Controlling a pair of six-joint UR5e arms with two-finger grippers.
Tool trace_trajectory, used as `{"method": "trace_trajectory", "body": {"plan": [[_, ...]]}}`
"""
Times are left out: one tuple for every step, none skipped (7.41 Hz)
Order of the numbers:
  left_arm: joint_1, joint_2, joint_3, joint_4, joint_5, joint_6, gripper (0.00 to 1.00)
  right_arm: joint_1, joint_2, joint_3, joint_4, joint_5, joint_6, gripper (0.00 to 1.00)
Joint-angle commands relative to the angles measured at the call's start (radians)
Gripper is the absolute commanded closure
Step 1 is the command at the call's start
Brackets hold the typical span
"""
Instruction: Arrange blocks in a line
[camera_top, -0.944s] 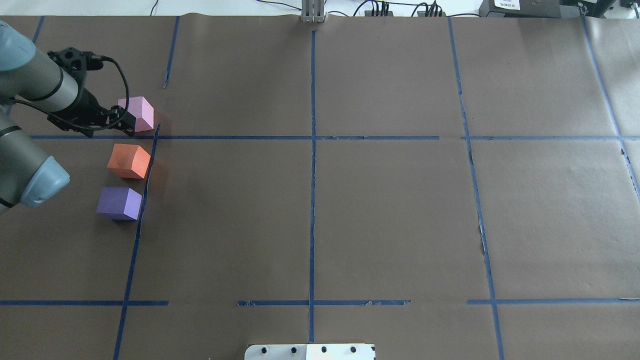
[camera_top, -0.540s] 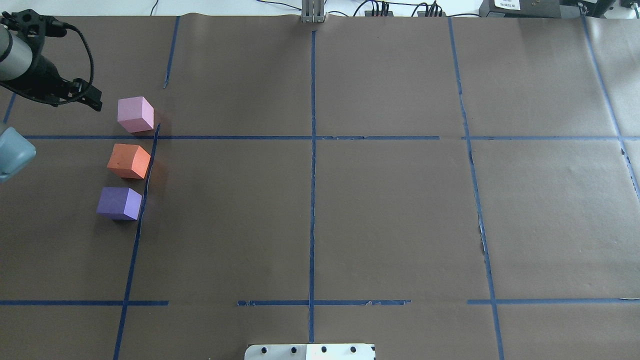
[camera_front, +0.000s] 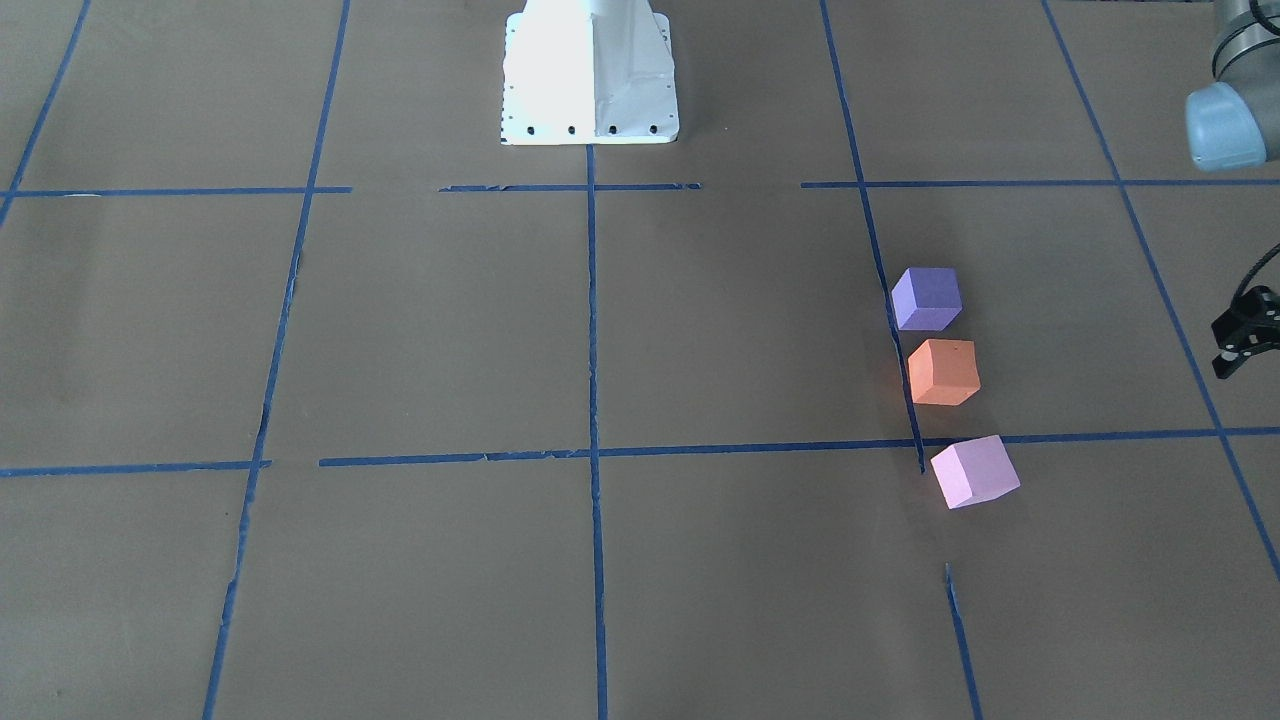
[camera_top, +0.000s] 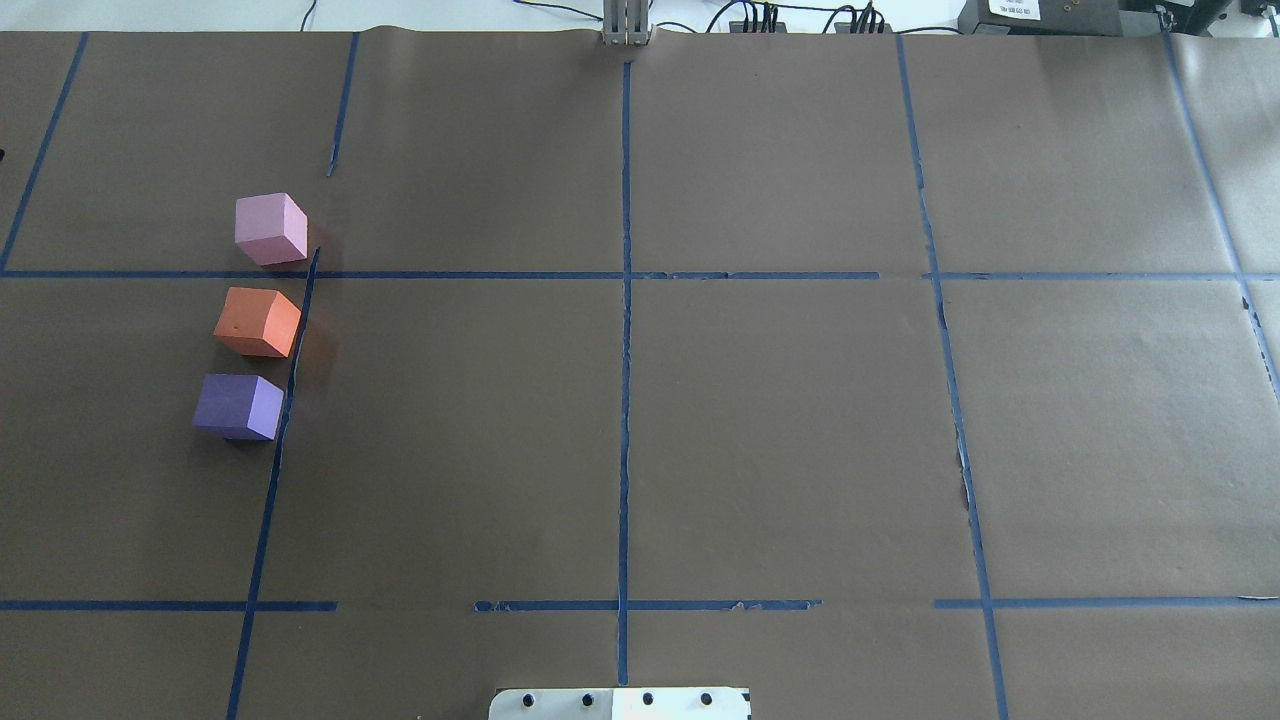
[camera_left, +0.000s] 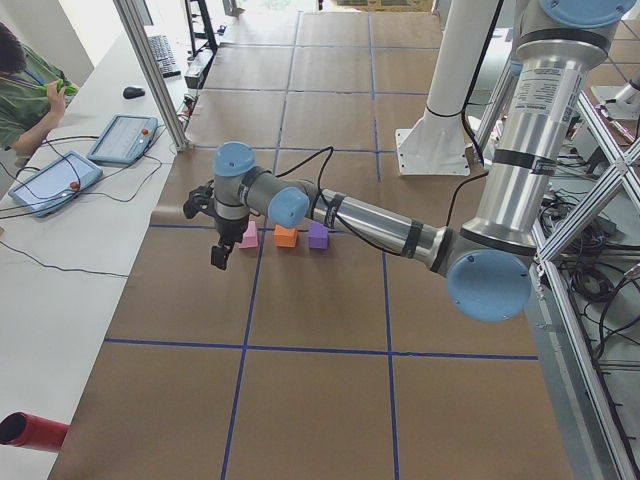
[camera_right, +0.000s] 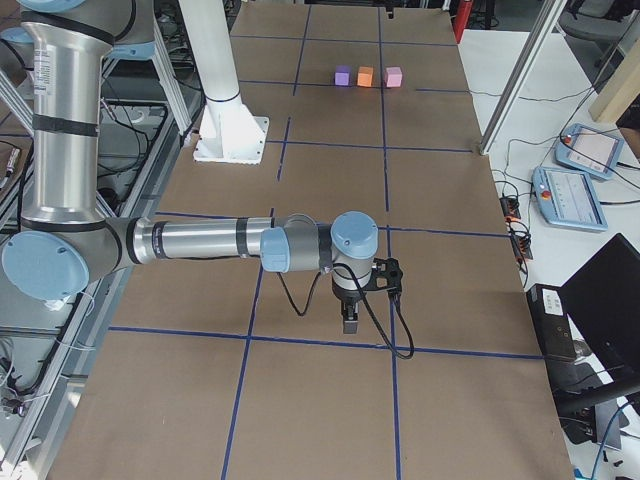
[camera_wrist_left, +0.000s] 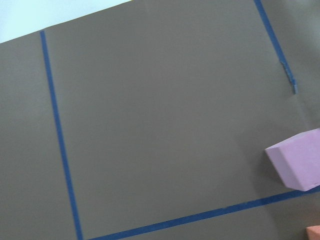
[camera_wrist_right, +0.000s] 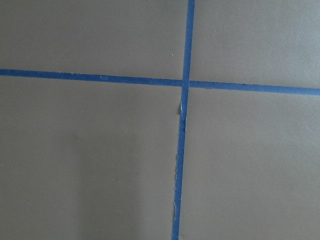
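Note:
Three cubes stand in a column on the brown paper at the table's left side: the pink-lilac block farthest from the robot, the orange block in the middle, the dark purple block nearest. The front view shows them too: purple, orange, pink. My left gripper hangs above the table, outboard of the pink block and apart from it. Only a black part of it shows at the front view's edge. My right gripper hangs far away over a tape crossing. I cannot tell whether either is open or shut.
Blue tape lines divide the paper into squares. The white robot base plate sits at the near edge. Tablets and an operator are beyond the far edge in the left view.
My left arm has drawn back from beside the pink block, leftward and out of the overhead view. The three blocks have not moved.

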Motion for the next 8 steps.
{"method": "trace_trajectory", "body": {"plan": [[-0.098, 0.129, 0.016, -0.004, -0.097, 0.043, 0.00, 0.000, 0.000, 0.000, 0.000, 0.000, 0.000, 0.00], [-0.105, 0.161, 0.016, -0.001, -0.101, 0.043, 0.00, 0.000, 0.000, 0.000, 0.000, 0.000, 0.000, 0.00], [-0.103, 0.166, 0.016, 0.025, -0.101, 0.044, 0.00, 0.000, 0.000, 0.000, 0.000, 0.000, 0.000, 0.00], [-0.109, 0.164, 0.016, 0.071, -0.101, 0.111, 0.00, 0.000, 0.000, 0.000, 0.000, 0.000, 0.000, 0.00], [-0.143, 0.154, 0.020, 0.129, -0.105, 0.182, 0.00, 0.000, 0.000, 0.000, 0.000, 0.000, 0.000, 0.00], [-0.172, 0.154, 0.037, 0.144, -0.110, 0.231, 0.00, 0.000, 0.000, 0.000, 0.000, 0.000, 0.000, 0.00], [-0.180, 0.152, 0.078, 0.140, -0.143, 0.267, 0.00, 0.000, 0.000, 0.000, 0.000, 0.000, 0.000, 0.00], [-0.180, 0.151, 0.102, 0.138, -0.153, 0.271, 0.00, 0.000, 0.000, 0.000, 0.000, 0.000, 0.000, 0.00]]}}
